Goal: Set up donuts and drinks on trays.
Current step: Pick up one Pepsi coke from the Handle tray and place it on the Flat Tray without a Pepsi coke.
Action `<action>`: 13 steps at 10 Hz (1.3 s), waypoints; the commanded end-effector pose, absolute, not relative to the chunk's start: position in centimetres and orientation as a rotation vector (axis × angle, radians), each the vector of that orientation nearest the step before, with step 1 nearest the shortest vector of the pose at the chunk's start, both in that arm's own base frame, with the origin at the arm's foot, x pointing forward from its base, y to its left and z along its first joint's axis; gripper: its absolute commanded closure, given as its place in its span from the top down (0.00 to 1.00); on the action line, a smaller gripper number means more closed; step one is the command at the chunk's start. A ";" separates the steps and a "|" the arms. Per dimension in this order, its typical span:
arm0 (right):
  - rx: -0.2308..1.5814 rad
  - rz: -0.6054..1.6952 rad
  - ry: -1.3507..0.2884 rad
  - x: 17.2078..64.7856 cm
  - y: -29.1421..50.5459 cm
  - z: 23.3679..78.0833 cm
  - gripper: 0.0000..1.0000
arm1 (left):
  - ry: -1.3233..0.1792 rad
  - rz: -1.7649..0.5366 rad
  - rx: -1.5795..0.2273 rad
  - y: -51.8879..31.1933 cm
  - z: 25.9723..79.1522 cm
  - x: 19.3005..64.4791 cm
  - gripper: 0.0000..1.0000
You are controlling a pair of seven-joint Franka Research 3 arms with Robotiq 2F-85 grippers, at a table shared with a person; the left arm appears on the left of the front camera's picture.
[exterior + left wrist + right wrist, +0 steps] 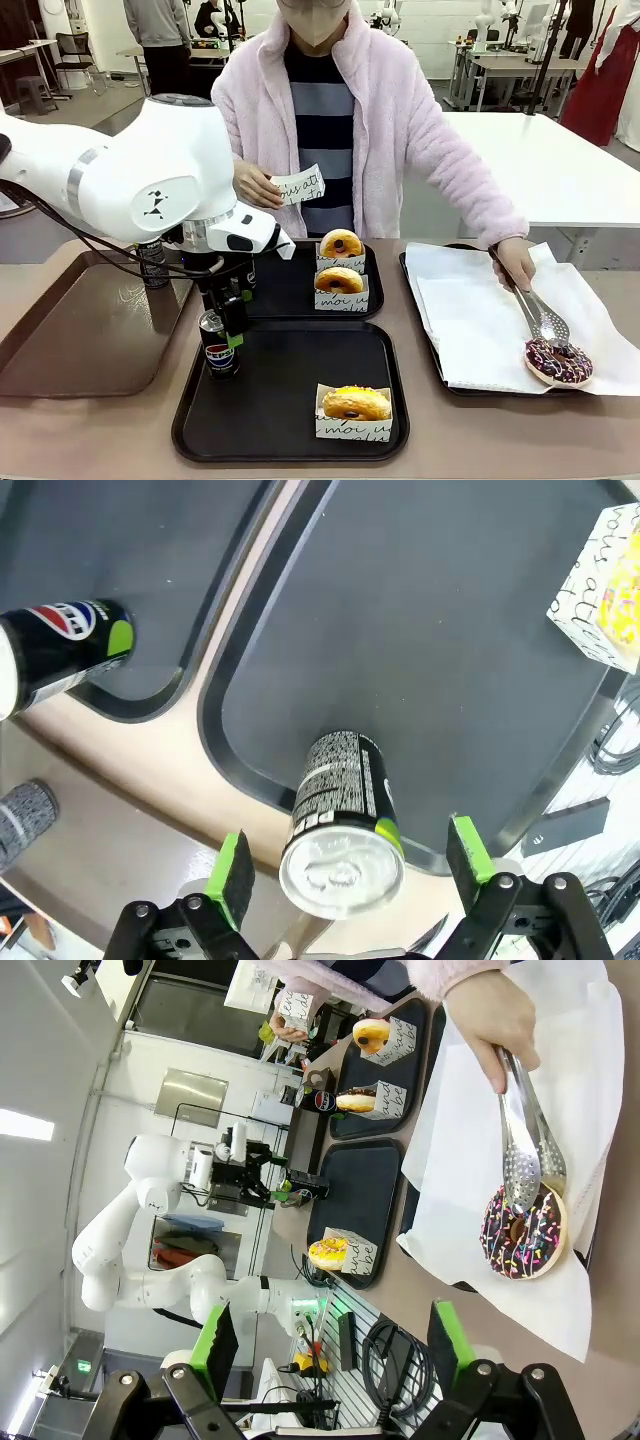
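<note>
A black soda can (218, 346) (340, 825) stands in the left corner of the near black tray (280, 380) (430, 630). My left gripper (225, 318) (350, 865) is open around it, with a gap at each green pad. A yellow-iced donut (355, 403) in a sleeve sits at that tray's front right. The far black tray (290, 290) (100, 540) holds two sleeved donuts (341, 245) (340, 281) and a Pepsi can (60, 650). My right gripper (330, 1335) hangs open, high above the table.
The person holds an empty paper sleeve (297, 185) in one hand. The other hand grips tongs (540, 315) on a chocolate-sprinkled donut (558, 362), which lies on the paper-lined tray (470, 320). A brown tray (90, 330) at left carries another can (152, 262).
</note>
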State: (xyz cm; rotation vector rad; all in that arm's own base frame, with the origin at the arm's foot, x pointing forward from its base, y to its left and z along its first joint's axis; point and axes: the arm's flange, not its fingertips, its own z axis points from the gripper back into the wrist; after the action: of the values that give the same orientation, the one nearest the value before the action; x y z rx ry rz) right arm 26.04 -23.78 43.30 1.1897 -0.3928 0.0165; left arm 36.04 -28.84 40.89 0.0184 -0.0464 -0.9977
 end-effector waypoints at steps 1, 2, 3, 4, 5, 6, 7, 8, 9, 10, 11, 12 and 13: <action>1.200 0.028 -0.408 26.0 -23.9 43.4 1.00 | -0.079 -0.983 0.051 -27.2 43.2 34.9 1.00; 1.200 0.028 -0.408 26.0 -23.9 43.4 1.00 | -0.127 -0.925 0.041 -26.2 45.4 34.7 1.00; 1.200 0.028 -0.408 26.0 -23.9 43.4 1.00 | -0.152 -0.879 0.016 -24.9 46.9 34.2 1.00; 1.200 0.028 -0.408 26.0 -23.9 43.4 1.00 | -0.148 -0.821 -0.001 -23.3 48.2 33.5 1.00; 1.200 0.028 -0.408 26.0 -23.9 43.4 1.00 | -0.141 -0.773 -0.021 -21.7 49.3 33.1 1.00; 1.200 0.028 -0.408 26.0 -23.9 43.4 1.00 | -0.132 -0.734 -0.044 -19.7 50.1 32.7 1.00; 1.200 0.028 -0.408 26.0 -23.9 43.4 1.00 | -0.130 -0.714 -0.059 -18.1 50.5 32.3 1.00; 1.200 0.028 -0.408 26.0 -23.9 43.4 1.00 | -0.139 -0.689 -0.056 -16.6 50.7 32.0 1.00; 1.200 0.028 -0.408 26.0 -23.9 43.4 1.00 | -0.141 -0.648 -0.068 -15.3 50.7 32.4 1.00; 1.200 0.028 -0.408 26.0 -23.9 43.4 1.00 | -0.145 -0.606 -0.074 -14.2 50.6 33.3 1.00; 1.200 0.028 -0.408 26.0 -23.9 43.4 1.00 | -0.144 -0.572 -0.071 -13.4 50.4 34.1 1.00; 1.200 0.028 -0.408 26.0 -23.9 43.4 1.00 | -0.124 -0.534 -0.058 -13.0 49.9 34.5 1.00; 1.200 0.028 -0.408 26.0 -23.9 43.4 1.00 | -0.134 -0.618 -0.064 -13.6 51.0 33.4 1.00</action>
State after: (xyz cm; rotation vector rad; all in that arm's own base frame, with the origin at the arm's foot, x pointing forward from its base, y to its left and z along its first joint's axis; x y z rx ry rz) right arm 26.04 -23.80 43.29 1.1897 -0.3927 0.0161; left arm 34.02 -12.73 50.55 -0.0653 -0.1233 -0.5814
